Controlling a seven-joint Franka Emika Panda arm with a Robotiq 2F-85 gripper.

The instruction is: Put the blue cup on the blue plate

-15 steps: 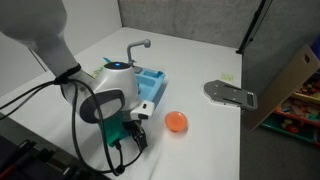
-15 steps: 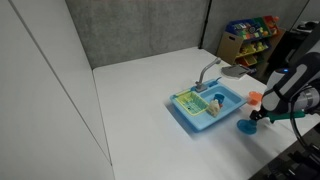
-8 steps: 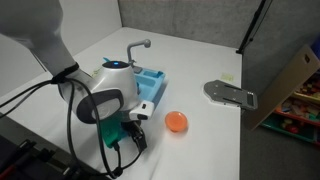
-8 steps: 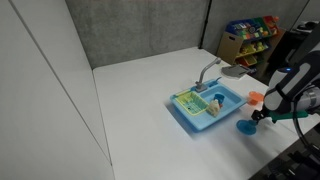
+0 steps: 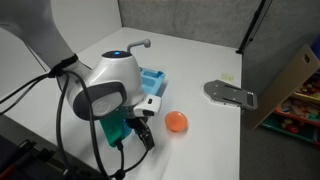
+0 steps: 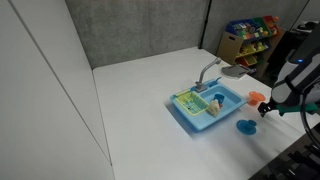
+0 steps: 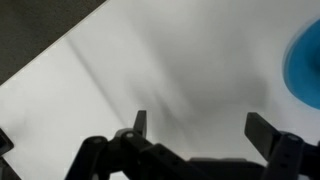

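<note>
A small flat blue plate [image 6: 246, 126] lies on the white table just in front of the blue toy sink [image 6: 208, 105]. In the wrist view the blue plate [image 7: 305, 60] shows only as a blue patch at the right edge. My gripper [image 7: 200, 130] hangs open above bare table beside the plate, with nothing between its dark fingers [image 7: 138, 125]. In the exterior views the gripper [image 6: 266, 108] [image 5: 143, 133] sits a little above and beside the plate. I can make out the blue cup in the second exterior view; it is in the sink.
An orange plate [image 5: 176, 122] [image 6: 257, 96] lies near the gripper. The sink [image 5: 150, 85] has a grey faucet [image 5: 135, 47] and holds several small toys. A grey flat object [image 5: 232, 93] lies further off on the table. The table's edge is close to the plates.
The arm has risen and drawn away from the blue plate. The jaws stayed open throughout. The plates have not moved.
</note>
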